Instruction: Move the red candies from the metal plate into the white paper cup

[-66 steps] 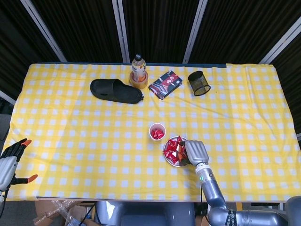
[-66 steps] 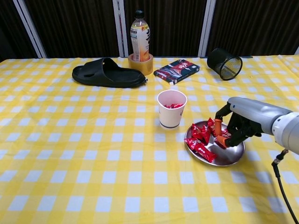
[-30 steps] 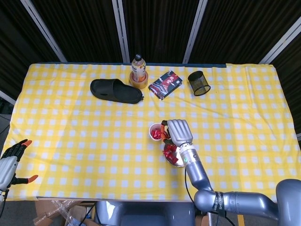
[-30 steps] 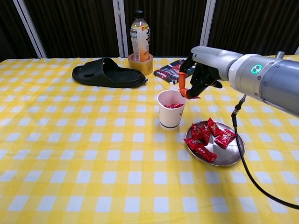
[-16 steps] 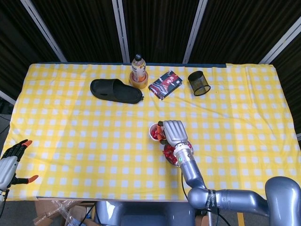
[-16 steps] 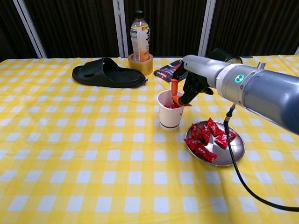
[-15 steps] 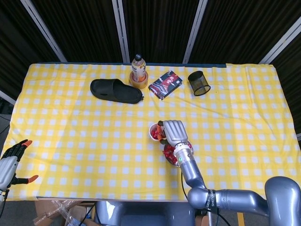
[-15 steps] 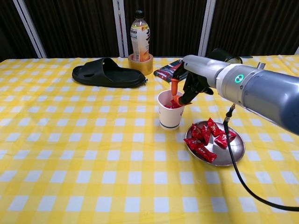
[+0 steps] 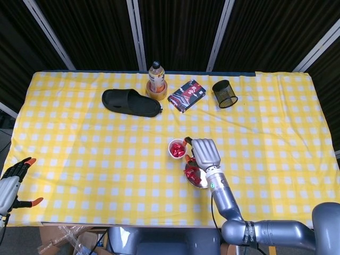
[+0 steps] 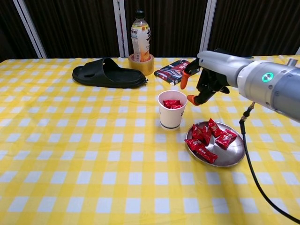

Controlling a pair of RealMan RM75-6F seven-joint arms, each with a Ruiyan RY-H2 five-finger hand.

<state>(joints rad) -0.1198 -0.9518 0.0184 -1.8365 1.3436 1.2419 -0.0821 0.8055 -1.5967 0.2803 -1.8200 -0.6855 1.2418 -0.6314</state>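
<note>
Hovering above the surface (image 10: 70, 154), just right of the white paper cup (image 10: 172, 109) and above the far edge of the metal plate (image 10: 234, 152): the right robot hand (image 10: 206, 82), fingers spread apart and holding nothing, orange fingertips (image 10: 184, 80) pointing toward the cup's rim. Lying inside the cup (image 9: 177, 148): several red candies (image 10: 172, 103), showing just below the rim. Resting in a loose heap on the left half of the plate (image 9: 201, 182): more red candies (image 10: 207, 137), touching one another. Standing just beside the cup, to its right and nearer the camera in the chest view: the plate.

Hanging off the near left corner of the surface in the head view: the left robot hand (image 9: 11, 179), fingers apart and gripping nothing, well apart from cup and plate.

Lying along the far side: a black slipper (image 10: 108, 73), a drink bottle (image 10: 140, 36) standing inside a roll of tape (image 10: 141, 64), a dark red-patterned packet (image 10: 175, 71), and a black mesh pen holder (image 9: 224, 93) tipped on its side.
</note>
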